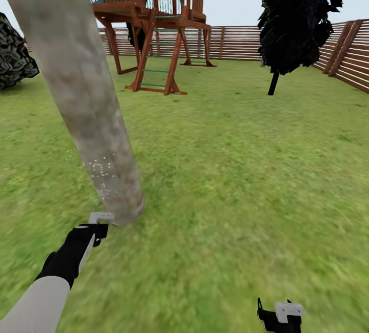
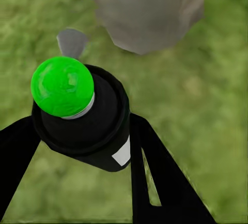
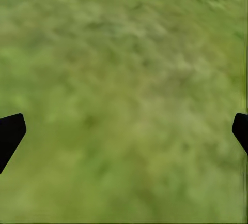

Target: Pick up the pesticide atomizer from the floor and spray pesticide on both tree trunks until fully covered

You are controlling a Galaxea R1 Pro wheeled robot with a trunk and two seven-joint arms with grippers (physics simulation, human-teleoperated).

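Note:
A thick grey-brown tree trunk (image 1: 87, 97) rises at the left, its base (image 2: 147, 12) close ahead of my left gripper (image 1: 95, 230). White pesticide specks (image 1: 102, 171) dot the lower trunk. My left gripper (image 2: 82, 131) is shut on the pesticide atomizer (image 2: 82, 123), a small black bottle with a white label; the dot on its top shows green. Its pale nozzle (image 1: 101, 216) points at the foot of the trunk. My right gripper (image 1: 279, 316) hangs low at the right, open over bare grass (image 3: 124, 79), holding nothing.
A wooden play tower (image 1: 154, 20) with a ladder stands ahead on the lawn. A dark columnar tree (image 1: 297, 15) is at the right, a dark bush (image 1: 13, 56) at the far left. The slat fence (image 1: 241, 41) closes the back and right.

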